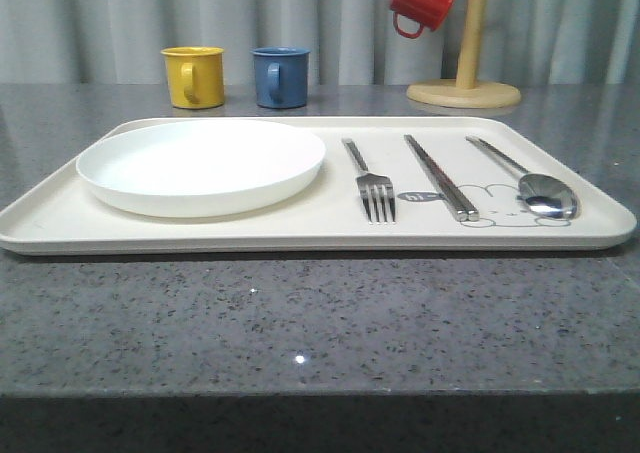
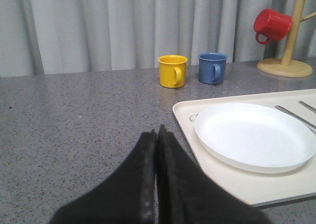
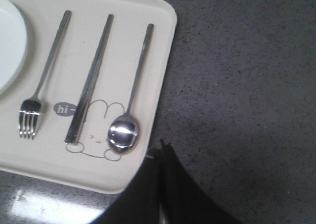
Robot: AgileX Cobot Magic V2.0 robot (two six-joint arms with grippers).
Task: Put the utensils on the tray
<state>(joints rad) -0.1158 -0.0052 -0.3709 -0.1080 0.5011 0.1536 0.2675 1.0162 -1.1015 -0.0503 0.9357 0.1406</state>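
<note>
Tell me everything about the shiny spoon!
The spoon is slim, silver and looks like metal, with a long thin handle and an oval bowl that mirrors the light. It lies flat on the cream tray, bowl toward the robot's side, over the grey rabbit drawing. It is the rightmost utensil, beside the chopsticks without touching them. Nothing grips it; only the tray touches it.

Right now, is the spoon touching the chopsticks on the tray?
Apart. The right wrist view shows a strip of bare tray between the spoon and the chopsticks along their whole length; the front view shows the same gap.
</note>
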